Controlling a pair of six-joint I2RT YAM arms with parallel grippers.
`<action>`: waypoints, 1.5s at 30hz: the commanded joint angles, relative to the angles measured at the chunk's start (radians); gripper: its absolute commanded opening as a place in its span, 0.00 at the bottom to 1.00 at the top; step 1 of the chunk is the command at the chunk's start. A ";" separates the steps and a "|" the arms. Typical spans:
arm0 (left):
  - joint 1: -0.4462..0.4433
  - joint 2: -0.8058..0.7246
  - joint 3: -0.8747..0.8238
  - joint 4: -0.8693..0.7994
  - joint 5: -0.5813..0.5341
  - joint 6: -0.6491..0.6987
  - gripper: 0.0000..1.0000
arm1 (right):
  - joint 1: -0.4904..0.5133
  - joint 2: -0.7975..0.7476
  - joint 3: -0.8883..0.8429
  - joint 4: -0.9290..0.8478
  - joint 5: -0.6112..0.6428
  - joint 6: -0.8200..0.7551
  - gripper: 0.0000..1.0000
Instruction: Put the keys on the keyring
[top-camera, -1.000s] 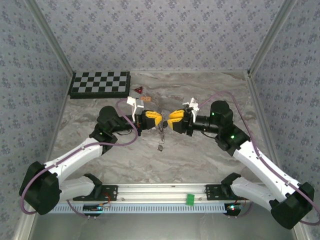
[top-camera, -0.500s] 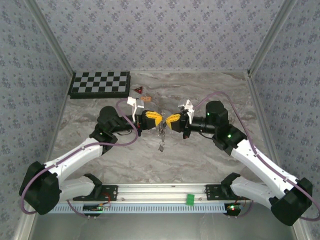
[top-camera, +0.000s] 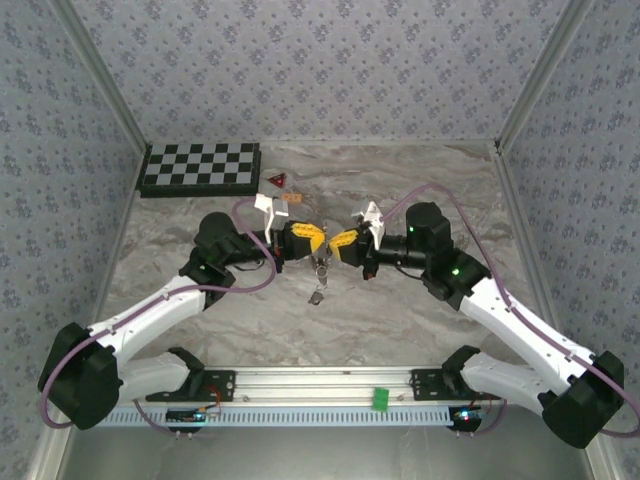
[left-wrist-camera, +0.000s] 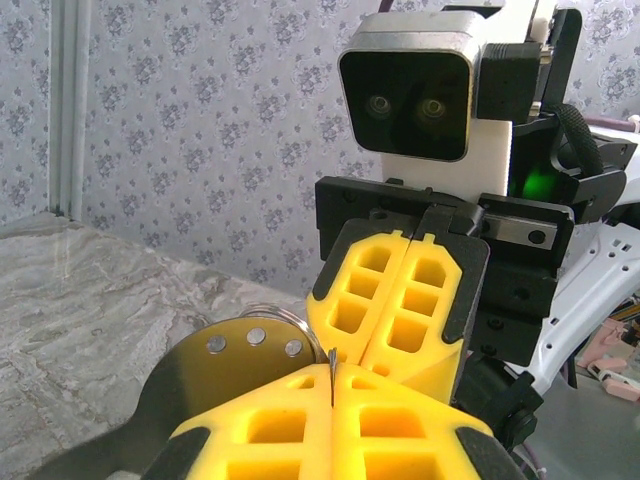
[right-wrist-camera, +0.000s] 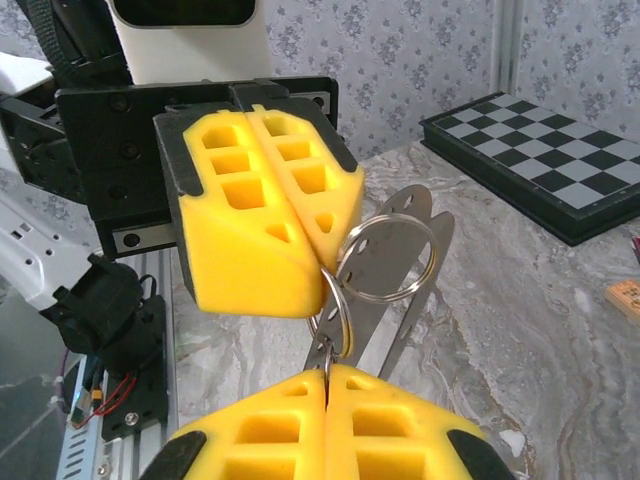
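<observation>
My two yellow-fingered grippers meet tip to tip over the middle of the table. The left gripper (top-camera: 321, 243) (left-wrist-camera: 331, 378) is shut on the thin edge of the keyring (right-wrist-camera: 390, 258), a cluster of linked silvery rings with a flat metal strip (right-wrist-camera: 405, 300) hanging behind it. The right gripper (top-camera: 335, 244) (right-wrist-camera: 327, 378) is shut on a thin ring loop at the cluster's lower end. In the top view, small dark keys (top-camera: 320, 268) dangle under the fingertips, and another key (top-camera: 316, 296) sits lower; I cannot tell whether it hangs or lies on the table.
A folded chessboard (top-camera: 200, 167) lies at the back left. A small red triangle (top-camera: 276, 180) and a small orange piece (top-camera: 296, 199) lie just behind the left gripper. Patterned walls close in three sides. A green tab (top-camera: 380, 398) sits on the front rail.
The right gripper has moved left up to the left gripper and shut on the ring cluster. The left arm has stayed still and kept its grip.
</observation>
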 joint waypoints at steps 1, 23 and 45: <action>-0.003 -0.023 0.019 0.047 0.000 -0.011 0.00 | 0.010 -0.020 0.022 0.003 0.042 -0.016 0.23; -0.005 -0.022 0.035 0.050 0.040 -0.022 0.00 | -0.122 0.037 -0.107 0.292 -0.248 0.200 0.34; -0.005 -0.014 0.052 0.039 0.028 -0.016 0.00 | -0.111 0.162 -0.104 0.445 -0.497 0.283 0.26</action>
